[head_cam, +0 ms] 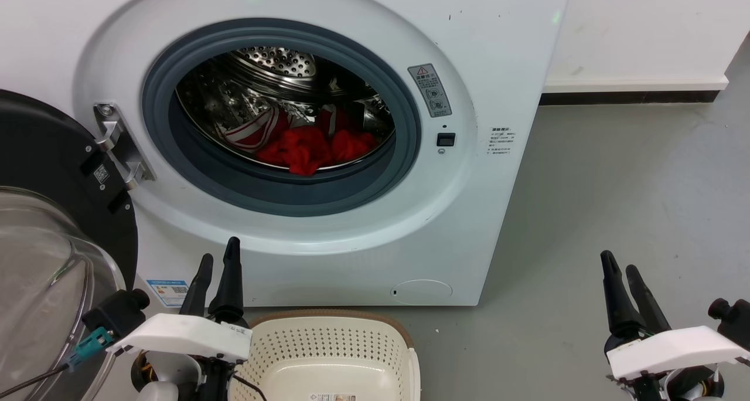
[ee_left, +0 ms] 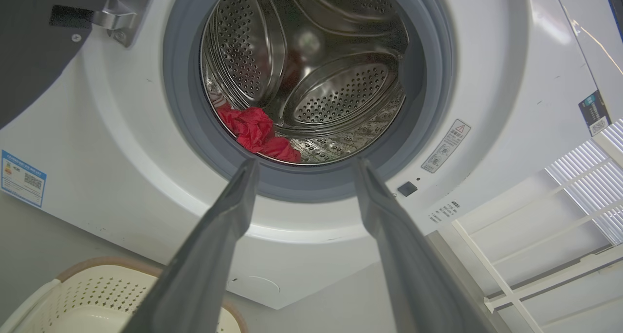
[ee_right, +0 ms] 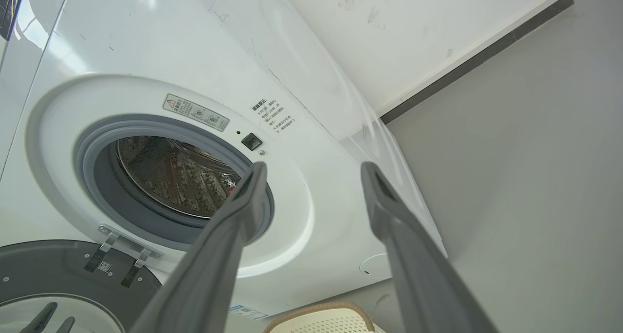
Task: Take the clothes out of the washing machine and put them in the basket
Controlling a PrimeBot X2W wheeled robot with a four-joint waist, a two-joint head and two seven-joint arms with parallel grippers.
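Note:
The white washing machine point(head_cam: 328, 237) stands in front of me with its porthole open. Red clothes point(head_cam: 310, 146) lie at the bottom of the steel drum, one with red-and-white striped trim point(head_cam: 252, 130); the left wrist view shows the clothes point(ee_left: 253, 133) too. The cream basket point(head_cam: 328, 354) with a brown rim sits on the floor below the porthole. My left gripper point(head_cam: 218, 259) is open, low at the basket's left, empty. My right gripper point(head_cam: 620, 266) is open over the floor at the right, empty. In the wrist views both grippers point(ee_left: 304, 165) point(ee_right: 311, 170) point toward the machine.
The black-framed glass door point(head_cam: 53, 260) hangs open at the left, close to my left arm. Grey floor point(head_cam: 633, 201) spreads to the right of the machine. A white wall with a dark skirting point(head_cam: 633, 96) runs behind.

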